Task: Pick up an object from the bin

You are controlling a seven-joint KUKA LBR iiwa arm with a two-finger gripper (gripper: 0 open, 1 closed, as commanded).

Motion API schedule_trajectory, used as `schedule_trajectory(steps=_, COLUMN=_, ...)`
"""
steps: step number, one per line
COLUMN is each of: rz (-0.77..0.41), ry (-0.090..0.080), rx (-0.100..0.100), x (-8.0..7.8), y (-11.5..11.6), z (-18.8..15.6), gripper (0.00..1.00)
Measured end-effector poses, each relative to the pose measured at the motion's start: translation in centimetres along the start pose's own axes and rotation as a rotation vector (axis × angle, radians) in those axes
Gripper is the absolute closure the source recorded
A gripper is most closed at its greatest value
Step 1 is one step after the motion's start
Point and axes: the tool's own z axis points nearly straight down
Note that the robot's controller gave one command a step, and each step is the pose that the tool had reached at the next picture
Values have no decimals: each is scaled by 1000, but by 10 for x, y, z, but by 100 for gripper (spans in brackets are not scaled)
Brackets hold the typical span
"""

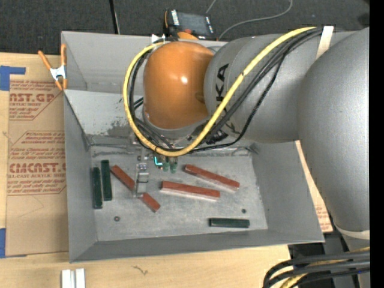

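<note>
Pick not made: gripper (142, 182) low over a slanted red stick (123, 177), left of centre on the bin (186, 218) floor.
Stick lies flat on the floor and nothing is lifted. Gripper sits on or just above its middle; contact unclear, and whether it is released or clenched cannot be told. Left to do, by my reading: secure the grasp, then raise clear. Second red stick (189, 191) lies just beside, toward the right wall, with a third red stick (211, 177) beyond it. Green pair (106, 180) sits near the left wall and a lone green stick (228, 223) by the near edge, well apart. No obstruction at the grasp point. The arm's orange cover (174, 86) hides the far wall.
</note>
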Motion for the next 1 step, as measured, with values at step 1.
schedule_trajectory(steps=1, rz=32, ry=-4, rx=-1, x=2, y=-10, z=129, gripper=0)
